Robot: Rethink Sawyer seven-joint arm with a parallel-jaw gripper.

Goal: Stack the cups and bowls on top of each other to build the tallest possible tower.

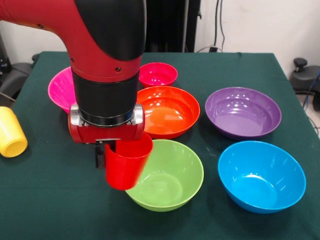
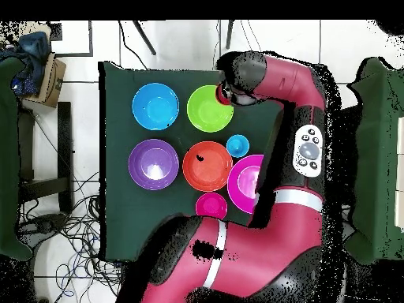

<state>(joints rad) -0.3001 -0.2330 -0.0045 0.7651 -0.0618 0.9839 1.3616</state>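
- My glossy red arm [image 1: 95, 45] carries broad black sections and small dark screws along its shell.
- A silver ring sits above my red wrist block [image 1: 106, 131].
- My tool [image 1: 102, 155] shows a black finger.
- Overhead, a grey oval button panel [image 2: 308, 148] marks my arm.

Green table [image 2: 114, 158] carried a blue bowl [image 2: 155, 106] beside a lime green bowl [image 2: 209, 107]. Below them sat a purple bowl [image 2: 153, 164] and an orange bowl [image 2: 207, 166]. A light blue cup [image 2: 237, 146] stood upright just beside the large hot pink bowl [image 2: 245, 183]. The small pink-red bowl [image 2: 211, 206] lay nearest the base. The red arm [image 2: 296, 87] ended at the lime bowl's edge; gripper hidden.
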